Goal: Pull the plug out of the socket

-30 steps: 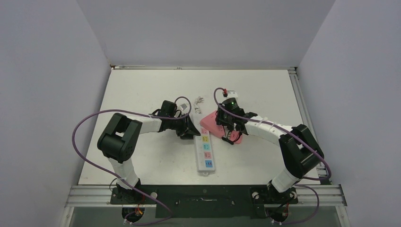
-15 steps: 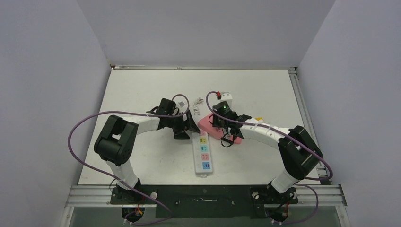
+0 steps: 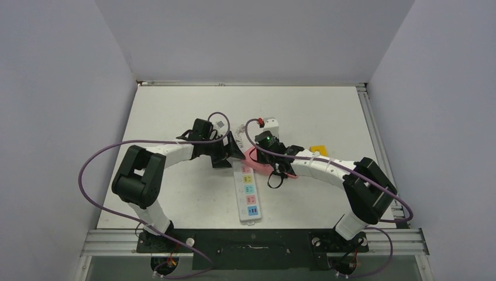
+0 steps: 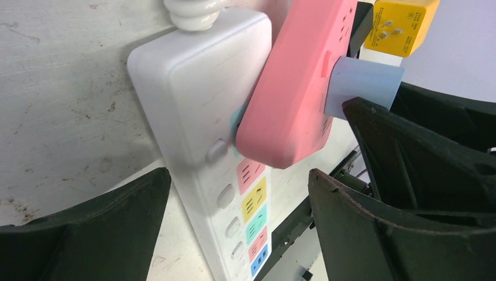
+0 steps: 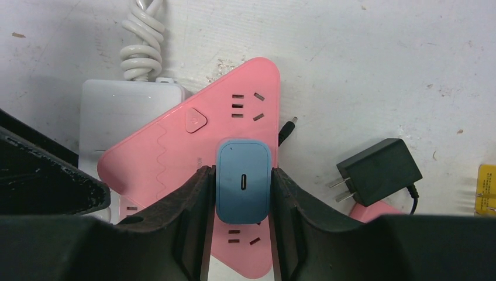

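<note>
A blue plug point(image 5: 244, 181) sits in the face of a pink socket strip point(image 5: 175, 152). My right gripper point(image 5: 240, 172) is shut on the plug, one finger on each side. The pink strip point(image 4: 292, 88) leans tilted, its lower end resting on the cord end of a long white power strip point(image 4: 187, 88) with coloured outlets. My left gripper point(image 4: 237, 181) is open, its jaws wide on either side of the white strip point(image 3: 247, 196) and holding nothing. In the top view both grippers meet at the pink strip point(image 3: 255, 158), and the plug is hidden.
A black adapter point(image 5: 380, 170) with bare prongs lies right of the pink strip. A yellow adapter point(image 3: 319, 150) lies farther right. A white part of my right arm sits behind the grippers. The white strip's coiled cord point(image 5: 140, 52) runs toward the back.
My left gripper has opened from shut. Both grippers and the two strips have shifted a little to the left. The right gripper stays shut on the plug.
</note>
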Available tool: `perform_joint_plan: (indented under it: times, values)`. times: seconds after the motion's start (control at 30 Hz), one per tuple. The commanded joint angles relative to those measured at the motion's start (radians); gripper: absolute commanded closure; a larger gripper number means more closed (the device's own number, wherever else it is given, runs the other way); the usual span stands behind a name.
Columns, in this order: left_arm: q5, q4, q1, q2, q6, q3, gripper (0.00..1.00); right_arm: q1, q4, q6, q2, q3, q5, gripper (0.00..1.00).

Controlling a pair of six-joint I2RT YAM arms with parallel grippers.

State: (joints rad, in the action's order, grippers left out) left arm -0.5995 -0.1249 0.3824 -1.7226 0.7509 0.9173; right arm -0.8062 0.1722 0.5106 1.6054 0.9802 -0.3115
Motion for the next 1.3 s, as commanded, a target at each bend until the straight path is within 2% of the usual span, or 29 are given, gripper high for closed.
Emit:
perform_joint_plan:
  times: [0.0, 0.3, 0.53, 0.7, 1.1, 1.27]
  values:
    - [-0.018, 0.055, -0.005, -0.015, 0.017, 0.008, 0.15, -0.027, 0.007, 0.007, -0.029, 0.04, -0.025, 0.95]
    - [-0.004, 0.04, -0.005, -0.047, 0.018, 0.006, 0.21, -0.039, 0.011, 0.008, -0.027, 0.042, -0.028, 0.95]
    - [0.042, -0.042, -0.001, -0.077, -0.029, 0.011, 0.37, -0.041, 0.019, 0.007, -0.027, 0.049, -0.037, 0.95]
    - [0.058, -0.064, 0.009, -0.112, -0.043, 0.002, 0.45, -0.042, 0.021, 0.009, -0.023, 0.059, -0.028, 0.95]
    - [0.088, -0.093, 0.037, -0.188, -0.06, 0.03, 0.49, -0.042, 0.03, 0.007, -0.023, 0.057, -0.032, 0.95]
    - [0.102, -0.104, 0.04, -0.205, -0.065, 0.038, 0.5, -0.018, 0.008, 0.023, -0.049, 0.033, 0.034, 0.95]
